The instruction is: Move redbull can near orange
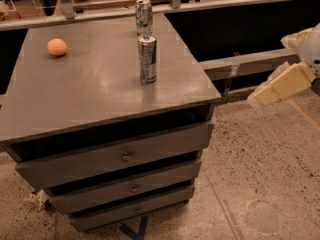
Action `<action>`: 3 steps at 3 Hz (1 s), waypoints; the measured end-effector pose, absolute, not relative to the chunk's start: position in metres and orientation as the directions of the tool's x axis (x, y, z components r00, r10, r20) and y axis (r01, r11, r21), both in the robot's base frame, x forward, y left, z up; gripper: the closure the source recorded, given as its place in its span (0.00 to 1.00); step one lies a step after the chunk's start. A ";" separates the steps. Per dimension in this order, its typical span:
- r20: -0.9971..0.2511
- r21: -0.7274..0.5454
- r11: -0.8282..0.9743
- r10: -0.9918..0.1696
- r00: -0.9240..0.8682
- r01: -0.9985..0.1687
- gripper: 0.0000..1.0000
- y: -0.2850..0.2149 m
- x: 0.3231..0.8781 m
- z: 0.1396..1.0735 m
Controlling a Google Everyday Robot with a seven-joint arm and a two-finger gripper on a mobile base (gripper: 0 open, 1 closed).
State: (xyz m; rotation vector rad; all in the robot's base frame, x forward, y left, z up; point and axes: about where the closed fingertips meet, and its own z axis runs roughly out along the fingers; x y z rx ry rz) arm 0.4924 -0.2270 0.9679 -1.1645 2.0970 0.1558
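The redbull can (pixel 147 58) stands upright near the middle right of the grey cabinet top (pixel 90 94). It is slim and silver with dark blue-grey panels. The orange (pixel 57 47) lies at the far left of the top, well apart from the can. My gripper (pixel 270 71) is at the right edge of the view, off the cabinet and to the right of the can. Its cream fingers (pixel 281 86) are spread apart and hold nothing.
A wider can with a green-white label (pixel 144 16) stands at the back edge of the top, just behind the redbull can. The cabinet has three drawers (pixel 125 156) in front. A dark rail and ledge (pixel 245 61) run behind and to the right. The floor is speckled.
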 end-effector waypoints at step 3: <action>-0.880 -0.148 0.590 -0.444 -0.166 -0.794 0.00 -0.212 0.586 0.971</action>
